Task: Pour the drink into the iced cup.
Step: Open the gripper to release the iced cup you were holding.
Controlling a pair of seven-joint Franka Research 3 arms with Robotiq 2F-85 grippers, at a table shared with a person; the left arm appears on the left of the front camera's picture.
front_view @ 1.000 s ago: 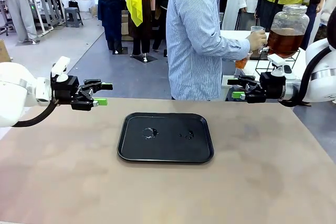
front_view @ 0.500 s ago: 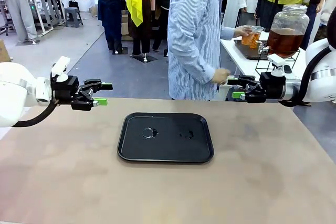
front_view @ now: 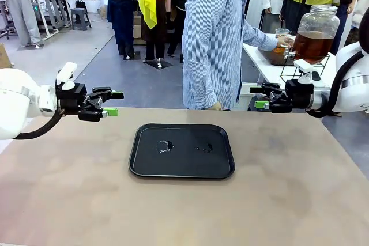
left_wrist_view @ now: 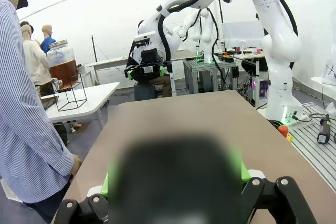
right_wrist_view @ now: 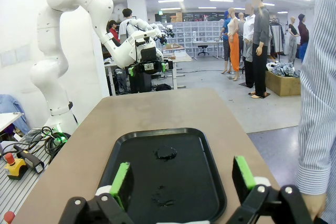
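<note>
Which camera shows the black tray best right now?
The front view: the whole black tray lies unobstructed mid-table, wet spots visible. The right wrist view shows most of it, its near edge cut off behind that gripper's fingers. In the left wrist view a blurred dark shape covers that area.

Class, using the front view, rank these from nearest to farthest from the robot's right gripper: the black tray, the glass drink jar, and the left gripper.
1. Glass drink jar: on the side table, just above and behind the right gripper.
2. Black tray: mid-table, lower left of it.
3. Left gripper: across the table, at its left side.
</note>
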